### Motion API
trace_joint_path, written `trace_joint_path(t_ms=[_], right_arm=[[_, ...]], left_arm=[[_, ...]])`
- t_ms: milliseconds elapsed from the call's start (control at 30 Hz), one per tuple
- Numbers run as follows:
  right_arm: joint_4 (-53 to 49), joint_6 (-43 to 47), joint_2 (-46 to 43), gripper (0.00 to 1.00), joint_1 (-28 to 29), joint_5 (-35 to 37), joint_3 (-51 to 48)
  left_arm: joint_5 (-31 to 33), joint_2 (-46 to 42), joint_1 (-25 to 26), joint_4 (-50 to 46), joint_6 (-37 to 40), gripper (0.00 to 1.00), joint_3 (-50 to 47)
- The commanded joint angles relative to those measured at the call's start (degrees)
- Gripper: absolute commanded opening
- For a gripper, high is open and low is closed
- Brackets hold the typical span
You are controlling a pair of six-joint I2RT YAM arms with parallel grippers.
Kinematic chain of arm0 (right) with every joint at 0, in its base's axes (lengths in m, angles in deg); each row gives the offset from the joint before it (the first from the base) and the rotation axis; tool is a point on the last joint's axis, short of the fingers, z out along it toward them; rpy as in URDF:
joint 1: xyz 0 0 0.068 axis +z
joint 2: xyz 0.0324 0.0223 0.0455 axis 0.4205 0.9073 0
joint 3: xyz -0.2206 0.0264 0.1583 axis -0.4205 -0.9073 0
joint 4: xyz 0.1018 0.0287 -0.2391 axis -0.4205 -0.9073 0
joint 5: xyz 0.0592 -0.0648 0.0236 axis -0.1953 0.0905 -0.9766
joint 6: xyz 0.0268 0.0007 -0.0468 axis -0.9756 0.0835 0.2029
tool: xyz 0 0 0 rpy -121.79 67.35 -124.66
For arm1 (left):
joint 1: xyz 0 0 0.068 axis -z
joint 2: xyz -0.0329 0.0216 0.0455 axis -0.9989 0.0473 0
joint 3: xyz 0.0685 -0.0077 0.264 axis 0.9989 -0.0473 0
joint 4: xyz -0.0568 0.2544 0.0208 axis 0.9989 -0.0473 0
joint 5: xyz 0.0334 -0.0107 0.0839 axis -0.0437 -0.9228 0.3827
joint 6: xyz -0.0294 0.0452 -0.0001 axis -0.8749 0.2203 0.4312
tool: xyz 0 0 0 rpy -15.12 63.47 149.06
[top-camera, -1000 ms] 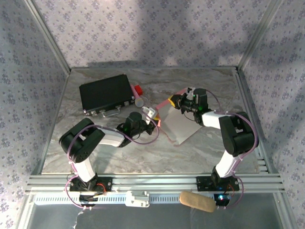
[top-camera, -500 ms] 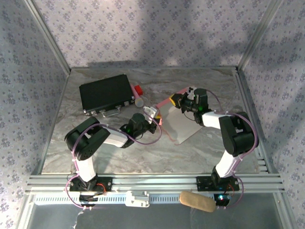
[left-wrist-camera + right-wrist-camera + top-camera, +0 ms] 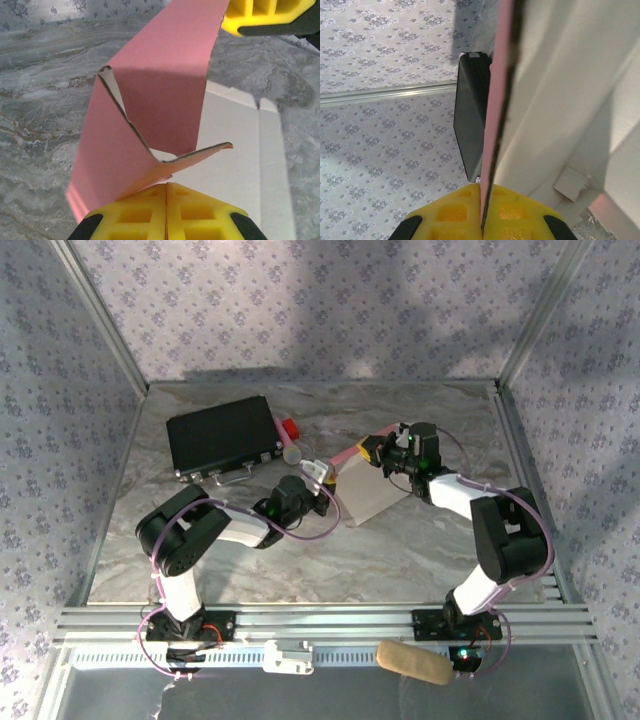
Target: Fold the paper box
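Over the last sec the paper box, mid-bench betw. both arms, was drawn up steeper, w/ less lying flat. Left gripper stayed clamped on a pink flap, right gripper pinched the opposite edge; side fold prob. advancing.

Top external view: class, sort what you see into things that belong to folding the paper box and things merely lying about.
Belong to the job:
paper box
left gripper, shut on its pink flap
right gripper, shut on another edge of it

Lying about:
black case
small red object beside the case
tan object at the near edge
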Motion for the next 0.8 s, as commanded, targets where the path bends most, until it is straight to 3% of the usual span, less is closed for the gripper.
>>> trace_joint_path(t_ms=[0,167,433,533,767], right_arm=[[-4.7,0.08,-0.21,0.0,1.32,-0.92,0.33],[-2.97,0.31,2.29,0.0,2.0,-0.37,0.39],[3.2,1.01,7.36,0.0,2.47,1.2,1.69],[5.81,1.13,9.87,0.0,2.95,1.56,3.02],[4.92,1.56,14.58,0.0,2.96,2.92,7.18]], left_arm=[[0.88,0.05,-0.08,2.82,-0.95,0.08,3.05],[2.41,2.01,-0.6,4.0,-0.55,0.08,3.35],[-1.12,1.74,-3.68,2.06,-0.04,0.05,3.88],[-2.32,0.73,-4.81,1.3,-0.25,0.09,3.58],[-15.13,-6.29,-12.92,-8.67,-7.06,0.19,4.2]])
